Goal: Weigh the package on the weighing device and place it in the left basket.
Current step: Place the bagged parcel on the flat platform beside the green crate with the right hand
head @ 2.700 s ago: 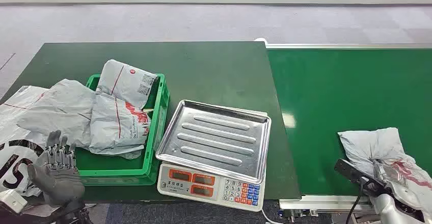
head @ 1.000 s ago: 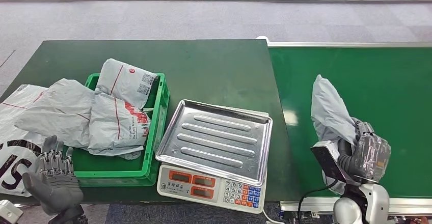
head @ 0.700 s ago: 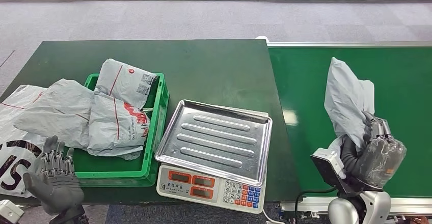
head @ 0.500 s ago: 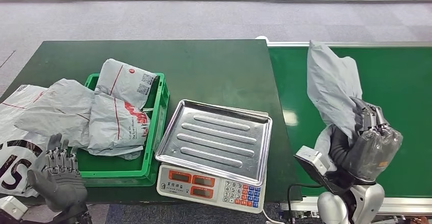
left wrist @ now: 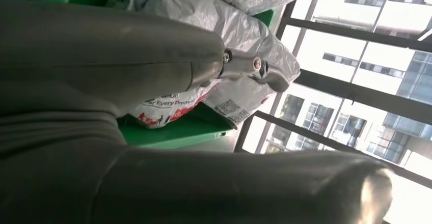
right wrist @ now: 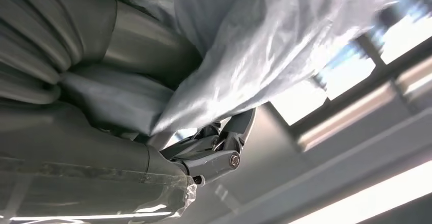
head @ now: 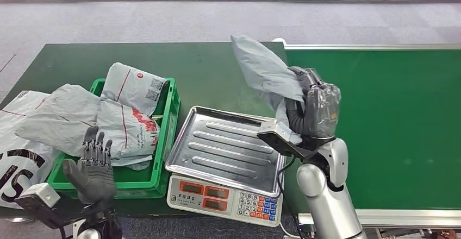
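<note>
Your right hand (head: 317, 104) swung the package (head: 265, 71) from belt to scale (head: 228, 151).
Still gripping it, so lower and release; left hand (head: 93, 165) is open, empty.

A dark green worktop (head: 217, 68) carries a green basket (head: 168, 136) heaped with grey mail bags, a scale (head: 228, 190) with a steel tray just beside it, and a large grey bag (head: 16, 141) lying at its left edge.

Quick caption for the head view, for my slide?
Right hand holds grey package above the scale's steel tray; left hand open near green basket.
</note>
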You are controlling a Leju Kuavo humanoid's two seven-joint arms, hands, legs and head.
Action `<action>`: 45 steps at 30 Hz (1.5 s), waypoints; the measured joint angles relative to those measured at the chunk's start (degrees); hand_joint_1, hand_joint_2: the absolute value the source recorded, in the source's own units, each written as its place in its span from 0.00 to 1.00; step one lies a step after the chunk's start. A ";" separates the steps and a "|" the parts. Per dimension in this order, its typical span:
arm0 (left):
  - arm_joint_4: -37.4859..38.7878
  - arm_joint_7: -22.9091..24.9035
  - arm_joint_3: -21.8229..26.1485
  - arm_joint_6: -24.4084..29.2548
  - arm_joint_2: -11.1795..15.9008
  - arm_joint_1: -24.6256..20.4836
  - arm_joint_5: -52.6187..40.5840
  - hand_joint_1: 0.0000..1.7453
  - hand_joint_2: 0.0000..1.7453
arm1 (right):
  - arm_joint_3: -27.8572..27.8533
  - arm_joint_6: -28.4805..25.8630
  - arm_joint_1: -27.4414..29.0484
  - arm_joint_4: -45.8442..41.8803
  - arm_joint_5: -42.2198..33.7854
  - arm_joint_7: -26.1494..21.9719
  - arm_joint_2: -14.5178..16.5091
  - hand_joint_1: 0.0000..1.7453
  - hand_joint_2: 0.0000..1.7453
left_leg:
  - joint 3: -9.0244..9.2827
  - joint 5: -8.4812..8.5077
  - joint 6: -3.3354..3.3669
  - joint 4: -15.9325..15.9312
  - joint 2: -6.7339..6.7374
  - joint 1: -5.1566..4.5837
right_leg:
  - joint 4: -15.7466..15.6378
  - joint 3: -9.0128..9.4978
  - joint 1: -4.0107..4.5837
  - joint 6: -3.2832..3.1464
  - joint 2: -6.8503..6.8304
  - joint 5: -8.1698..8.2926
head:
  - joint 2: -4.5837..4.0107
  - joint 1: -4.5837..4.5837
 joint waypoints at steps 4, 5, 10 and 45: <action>2.29 0.07 -1.04 -0.27 0.36 -2.05 0.36 0.00 0.00 | 3.01 2.40 -3.06 6.72 -1.82 -2.15 2.28 1.00 1.00 | -0.03 0.01 -0.01 0.00 0.00 0.01 | 0.01 -0.05 0.01 0.00 0.02 0.00 | 0.01 0.00; 2.74 0.05 -1.23 -0.27 0.43 -2.43 0.54 0.00 0.00 | 3.65 2.73 -3.84 8.63 -2.09 -2.47 2.95 1.00 1.00 | -0.04 0.01 -0.02 0.00 0.00 0.02 | 0.02 -0.05 0.01 -0.01 0.02 0.01 | 0.01 0.00; 3.99 -0.28 -1.86 0.45 0.62 -3.29 1.28 0.00 0.00 | 6.46 5.77 -6.45 17.07 -4.18 -3.57 6.45 1.00 1.00 | -0.05 0.02 -0.02 0.00 -0.01 0.03 | 0.05 -0.08 0.02 -0.03 0.04 0.01 | 0.00 -0.01; 2.54 -0.86 -1.87 3.28 0.79 -3.14 -1.31 0.00 0.00 | 10.34 14.35 -3.17 15.04 -8.12 5.45 8.83 0.00 1.00 | -0.17 0.01 -0.02 0.01 -0.02 0.02 | 0.05 -0.20 0.01 -0.04 0.02 -0.01 | 0.00 0.00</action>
